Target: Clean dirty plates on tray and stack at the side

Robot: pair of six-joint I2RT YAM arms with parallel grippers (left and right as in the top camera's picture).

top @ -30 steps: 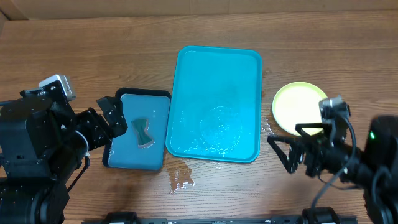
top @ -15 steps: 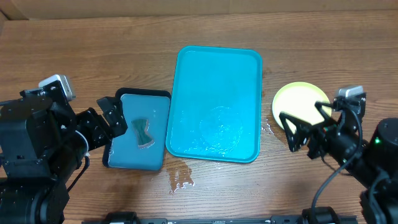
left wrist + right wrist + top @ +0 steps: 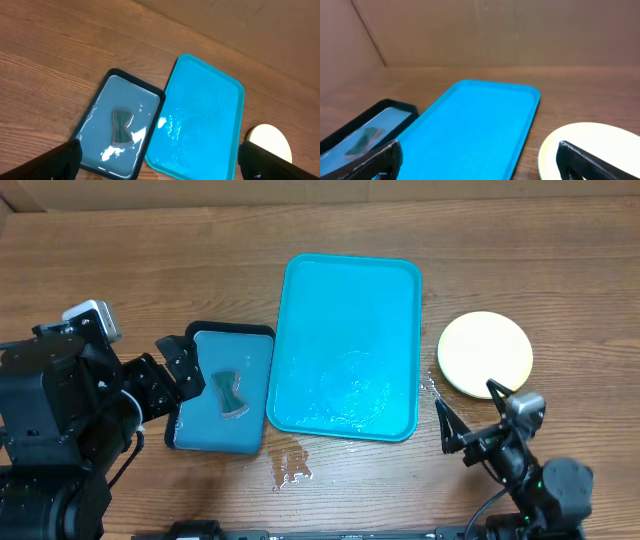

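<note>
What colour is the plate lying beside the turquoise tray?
The plate is pale yellow, clearest in the overhead view.

A small black-rimmed tray (image 3: 215, 436) is parked on the wooden table (image 3: 150, 260), with a shallow bit of water held in it. A dark bow-shaped sponge (image 3: 230, 392) is sat roughly mid-tray. Some spilled water (image 3: 290, 466) is seen on the wood just off its lower right corner. A cardboard wall (image 3: 520, 30) is stood behind.

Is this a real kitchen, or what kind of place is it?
Probably a robot practice bench, not a kitchen: a wooden table, what looks like a cardboard wall behind, and the left gripper and right gripper flanking a wet turquoise tray.
</note>
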